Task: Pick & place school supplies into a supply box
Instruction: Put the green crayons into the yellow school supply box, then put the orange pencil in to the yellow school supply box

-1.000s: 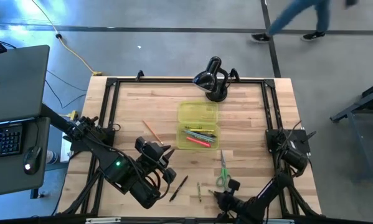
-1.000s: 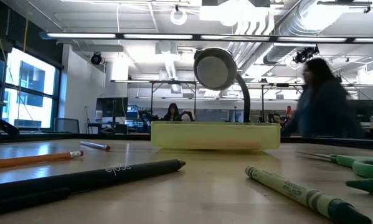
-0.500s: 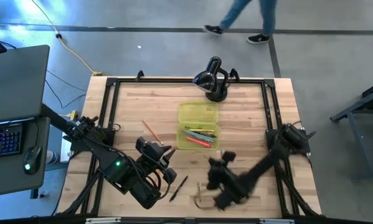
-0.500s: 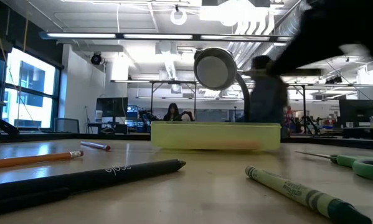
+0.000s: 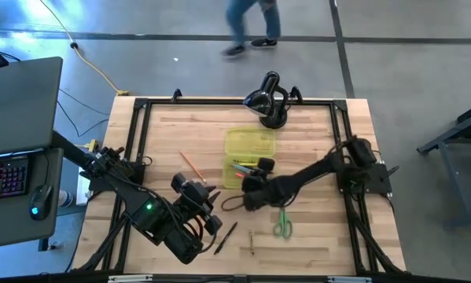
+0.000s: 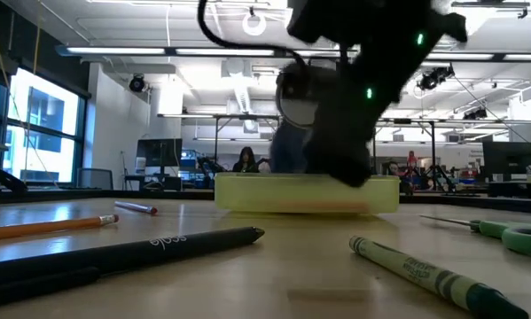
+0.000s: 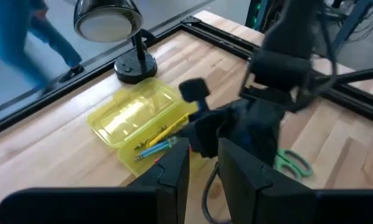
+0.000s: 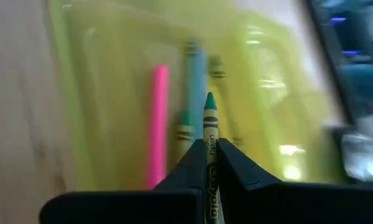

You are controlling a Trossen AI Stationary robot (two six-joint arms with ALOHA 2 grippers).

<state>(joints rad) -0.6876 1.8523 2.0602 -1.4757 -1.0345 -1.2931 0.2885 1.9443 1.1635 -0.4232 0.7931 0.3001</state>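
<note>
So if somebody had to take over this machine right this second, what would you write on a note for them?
Right gripper: jaws shut on a green crayon, poised over the open yellow-green supply box, not released yet.
Left gripper: holds nothing, waiting at the table's near left.
Done: several pens and crayons, one pink, already lie in the box.
Left on the table: green-handled scissors, orange pencil, black pen, and a small olive crayon.
Next: probably drop the held crayon in, then fetch the rest.
</note>
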